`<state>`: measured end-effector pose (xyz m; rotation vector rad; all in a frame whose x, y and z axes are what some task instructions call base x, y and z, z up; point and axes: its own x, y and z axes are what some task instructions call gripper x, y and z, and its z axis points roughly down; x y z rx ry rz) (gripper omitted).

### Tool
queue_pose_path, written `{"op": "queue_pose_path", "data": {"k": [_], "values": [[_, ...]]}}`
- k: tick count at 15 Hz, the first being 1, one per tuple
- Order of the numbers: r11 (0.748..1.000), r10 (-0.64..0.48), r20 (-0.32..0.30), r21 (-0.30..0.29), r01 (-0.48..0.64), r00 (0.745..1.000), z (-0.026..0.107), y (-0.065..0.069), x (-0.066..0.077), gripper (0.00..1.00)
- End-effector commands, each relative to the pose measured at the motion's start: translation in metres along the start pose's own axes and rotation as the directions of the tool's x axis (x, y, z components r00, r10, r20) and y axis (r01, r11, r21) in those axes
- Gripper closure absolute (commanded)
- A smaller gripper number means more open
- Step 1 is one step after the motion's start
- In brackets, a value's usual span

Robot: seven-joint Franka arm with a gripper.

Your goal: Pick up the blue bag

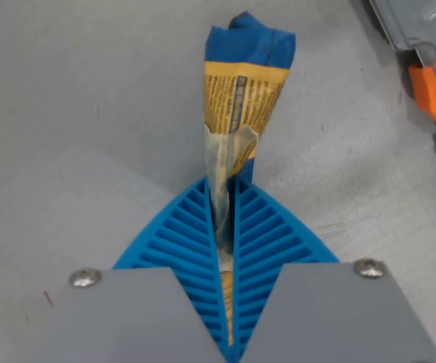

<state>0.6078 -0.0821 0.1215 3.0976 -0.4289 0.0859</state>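
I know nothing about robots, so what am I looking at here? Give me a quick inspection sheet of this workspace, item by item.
Surface: a plain grey table, with a small red mark near the wrist view's lower left.
Job's things: the blue bag, blue and yellow with print, is pinched at one end and bunched narrow there.
Clutter: an object with an orange part and grey and clear pieces at the wrist view's upper right edge, cut off by the frame; what it is cannot be told.
Gripper: the gripper, with blue ribbed fingers, is shut on the bag.
Cables: nothing seen.
Surroundings: nothing seen beyond the table.
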Motion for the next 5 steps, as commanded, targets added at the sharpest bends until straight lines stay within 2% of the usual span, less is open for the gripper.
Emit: {"op": "queue_pose_path", "data": {"k": [1,5], "values": [[0.999,0.017,-0.002,0.045,-0.017,1.0,-0.008,0.001,0.003,1.0],[0.999,0.015,0.019,0.04,-0.015,1.0,-0.028,0.002,0.002,1.0]]}}
